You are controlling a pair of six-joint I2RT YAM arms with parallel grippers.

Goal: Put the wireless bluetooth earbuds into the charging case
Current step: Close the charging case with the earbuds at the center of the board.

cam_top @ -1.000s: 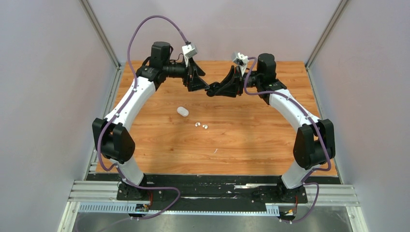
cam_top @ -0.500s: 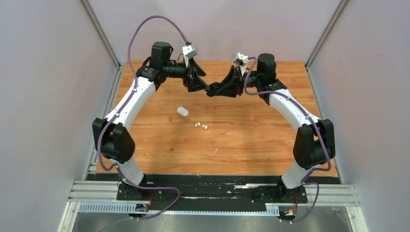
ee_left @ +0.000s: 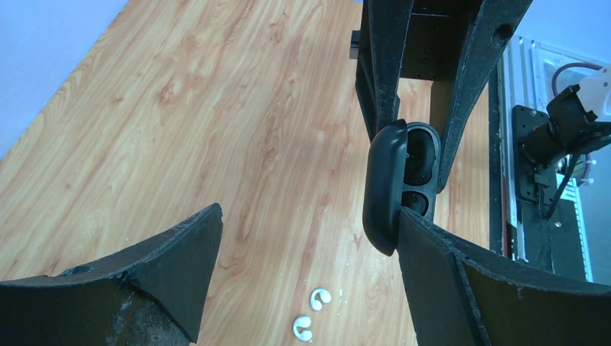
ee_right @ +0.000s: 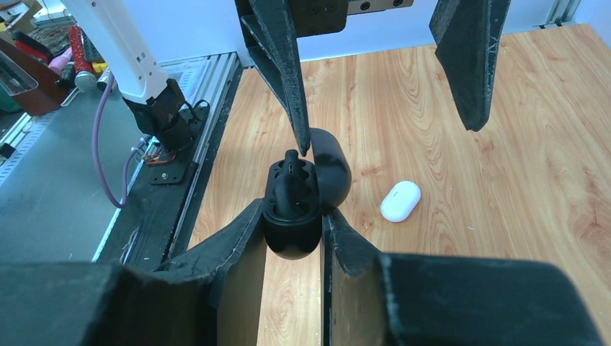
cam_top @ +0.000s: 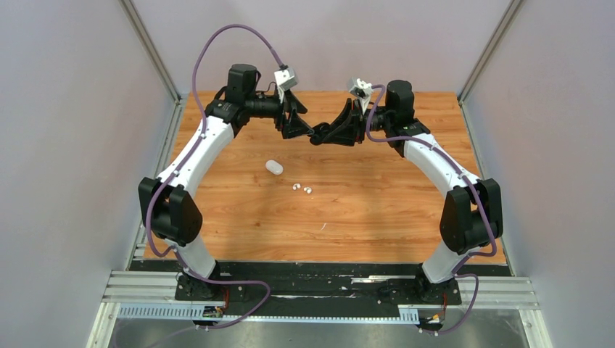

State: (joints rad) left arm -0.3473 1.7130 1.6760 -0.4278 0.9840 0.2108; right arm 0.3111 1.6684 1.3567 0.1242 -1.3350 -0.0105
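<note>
Right pincer (ee_right: 294, 229) is partly closed, clamping the open black charging case (ee_right: 288, 191) above the tabletop (ee_right: 547, 144). Left pincer (ee_left: 308, 216) is spread wide and empty, one finger at the lid. Two white earbuds (ee_left: 318, 298) lie loose below, near the white case (ee_right: 400, 200). Advice: brace the case and work squarely. No buds are seated inside.

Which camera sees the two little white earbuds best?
The left wrist view: the white earbuds lie close and their curved shapes show. The top view shows them only as tiny specks; the right wrist view misses them.
</note>
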